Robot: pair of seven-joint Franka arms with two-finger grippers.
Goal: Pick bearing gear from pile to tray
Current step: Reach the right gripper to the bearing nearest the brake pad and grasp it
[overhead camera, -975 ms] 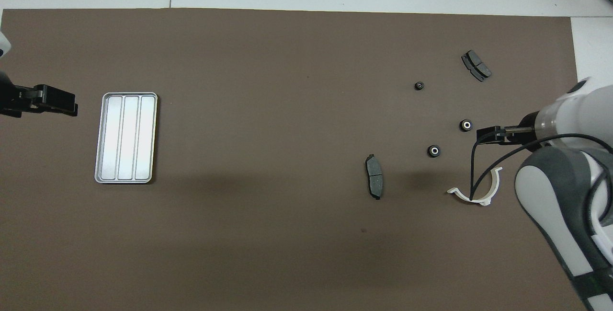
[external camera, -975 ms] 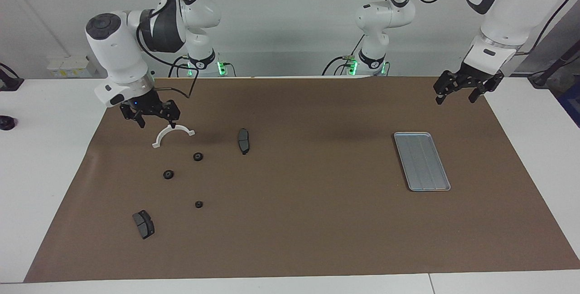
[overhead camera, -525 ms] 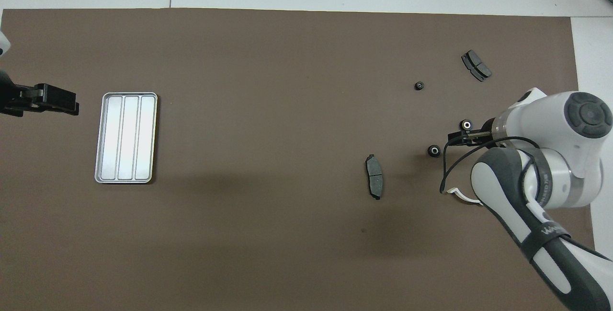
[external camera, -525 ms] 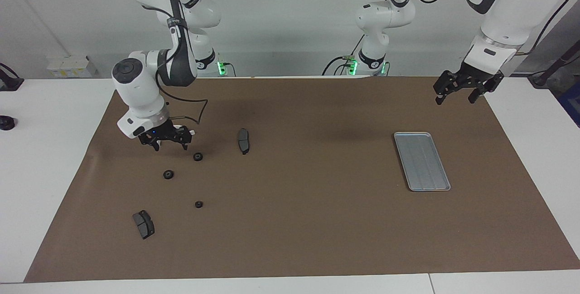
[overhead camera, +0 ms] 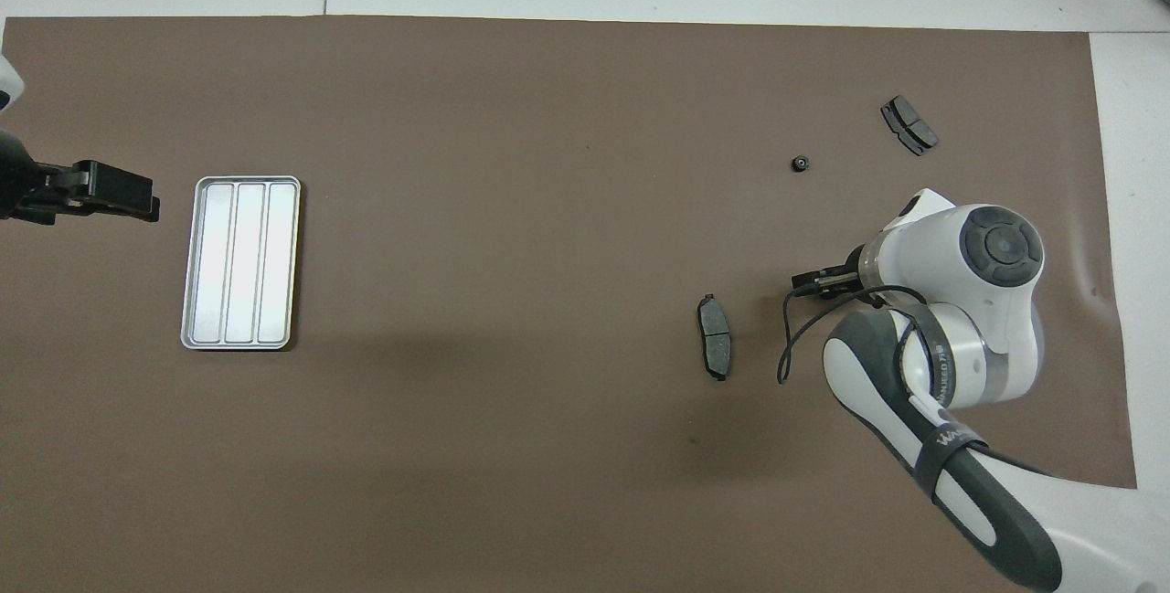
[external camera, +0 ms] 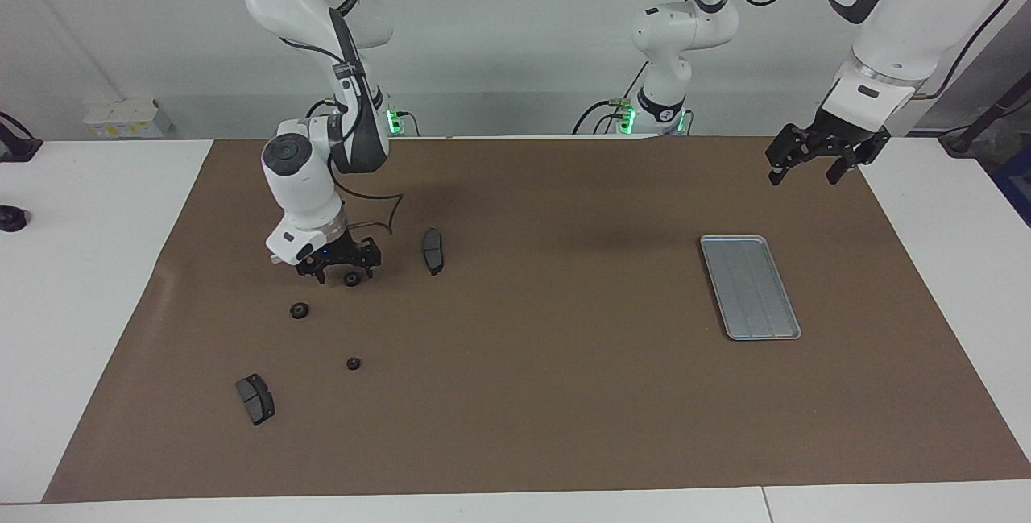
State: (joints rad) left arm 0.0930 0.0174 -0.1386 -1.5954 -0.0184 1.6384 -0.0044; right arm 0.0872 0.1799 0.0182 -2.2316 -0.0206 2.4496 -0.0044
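Observation:
The pile lies at the right arm's end of the brown mat. Three black round pieces show in the facing view (external camera: 352, 279) (external camera: 300, 310) (external camera: 354, 363). One dark brake pad (external camera: 433, 251) (overhead camera: 715, 348) lies beside them and another (external camera: 255, 398) (overhead camera: 909, 124) lies farthest from the robots. The white bracket is hidden by the right arm. My right gripper (external camera: 345, 268) (overhead camera: 809, 282) is open and low, its fingers on either side of the round piece nearest the robots. The silver tray (external camera: 749, 285) (overhead camera: 239, 261) has nothing in it. My left gripper (external camera: 805, 164) (overhead camera: 137, 200) waits open in the air beside the tray.
The brown mat (external camera: 548, 378) covers most of the white table. In the overhead view only the smallest round piece (overhead camera: 800, 163) shows; the right arm covers the other two.
My right gripper has moved from over the white bracket toward the table's middle and come down around the nearest round piece. The arm now hides the bracket. The left gripper has barely moved.

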